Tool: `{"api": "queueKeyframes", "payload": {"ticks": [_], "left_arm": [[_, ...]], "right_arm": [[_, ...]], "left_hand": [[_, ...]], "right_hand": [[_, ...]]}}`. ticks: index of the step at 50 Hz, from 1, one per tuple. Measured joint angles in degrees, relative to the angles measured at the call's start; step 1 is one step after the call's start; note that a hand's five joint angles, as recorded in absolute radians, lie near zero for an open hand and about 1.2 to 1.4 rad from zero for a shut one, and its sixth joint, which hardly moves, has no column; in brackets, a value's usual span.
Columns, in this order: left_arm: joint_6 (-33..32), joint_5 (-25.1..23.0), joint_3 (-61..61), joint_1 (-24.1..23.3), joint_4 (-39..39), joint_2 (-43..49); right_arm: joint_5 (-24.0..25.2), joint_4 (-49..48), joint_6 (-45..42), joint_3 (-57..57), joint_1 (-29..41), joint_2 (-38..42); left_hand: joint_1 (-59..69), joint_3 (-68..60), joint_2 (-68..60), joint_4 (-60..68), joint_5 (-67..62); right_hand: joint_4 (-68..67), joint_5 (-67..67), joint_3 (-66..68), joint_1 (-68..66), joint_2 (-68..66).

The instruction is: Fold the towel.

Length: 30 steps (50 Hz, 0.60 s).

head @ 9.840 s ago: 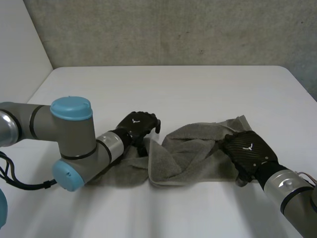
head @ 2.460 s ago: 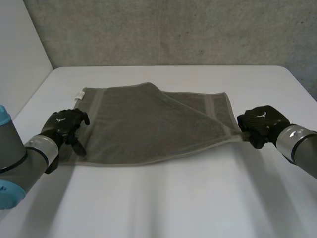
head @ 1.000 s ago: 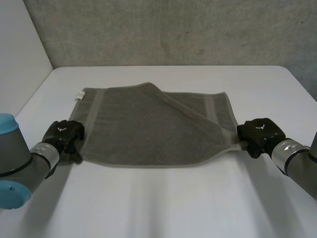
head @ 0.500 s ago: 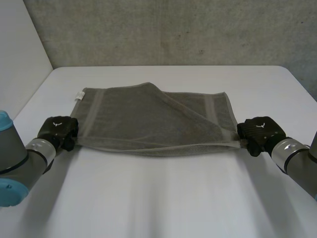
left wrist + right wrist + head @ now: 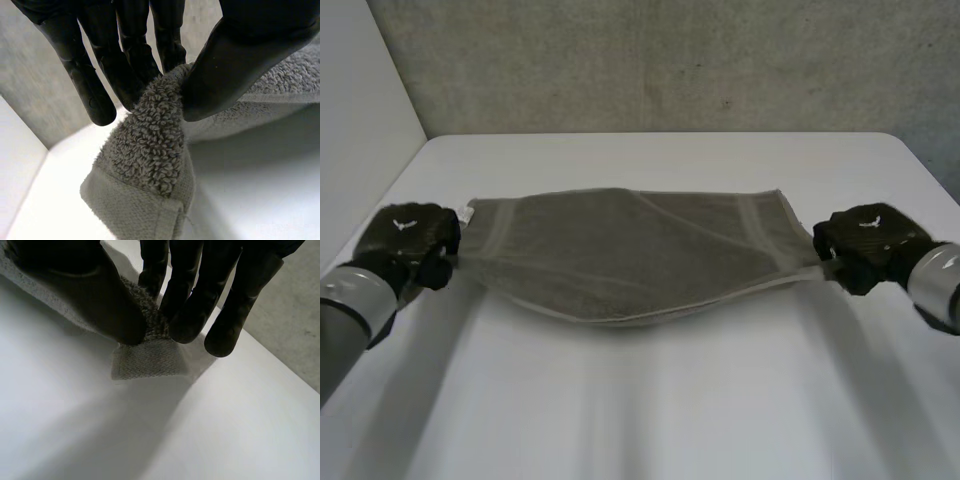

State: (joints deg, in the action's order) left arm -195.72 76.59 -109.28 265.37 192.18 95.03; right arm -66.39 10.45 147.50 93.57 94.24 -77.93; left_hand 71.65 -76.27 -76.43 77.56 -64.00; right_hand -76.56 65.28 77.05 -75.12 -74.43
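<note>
One towel, grey terry with woven hem bands, strung between the two hands over the white table. Its near edge sags in the middle, and a diagonal crease crosses the top layer.

One left hand, at the towel's left near corner. Thumb and fingers are clamped on the terry (seen close in the left wrist view), and the hemmed tip hangs below the pinch.

One right hand, at the right near corner. The thumb is pressed to the fingers with cloth nipped between, and the woven hem tip pokes out past the fingertips, low over the table.

One grey concrete wall, behind the table.
</note>
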Motion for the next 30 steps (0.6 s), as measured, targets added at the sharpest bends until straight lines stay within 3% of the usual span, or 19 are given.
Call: {"api": "queueKeyframes", "payload": {"ticks": [8, 16, 22, 30], "left_arm": [[0.79, -3.08, -1.07, 1.47, -5.98, -11.70], [1.41, -6.49, 0.05, 3.26, -8.98, -14.38], [1.39, -7.58, 1.20, 3.64, -8.53, -9.56], [1.48, -7.29, 8.27, 2.88, -7.90, 5.92]], "right_arm": [[7.68, 12.00, -2.97, -6.80, -5.69, -8.36], [10.16, 15.23, -3.11, -11.65, -7.45, -11.42], [9.87, 15.42, -4.35, -12.15, -7.03, -8.05], [7.06, 14.96, -6.37, -16.28, -5.15, 4.45]], "left_hand": [[0.00, -0.06, -0.04, 0.01, -0.09], [0.00, -0.22, -0.05, 0.25, -0.30], [0.00, -0.26, -0.10, 0.25, -0.34], [0.00, -0.28, -0.17, 0.25, -0.34]], "right_hand": [[0.00, 0.00, 0.00, 0.03, 0.00], [0.00, 0.00, 0.00, 0.03, 0.00], [0.00, 0.00, 0.00, 0.04, 0.00], [0.00, 0.00, 0.00, 0.04, 0.00]]}}
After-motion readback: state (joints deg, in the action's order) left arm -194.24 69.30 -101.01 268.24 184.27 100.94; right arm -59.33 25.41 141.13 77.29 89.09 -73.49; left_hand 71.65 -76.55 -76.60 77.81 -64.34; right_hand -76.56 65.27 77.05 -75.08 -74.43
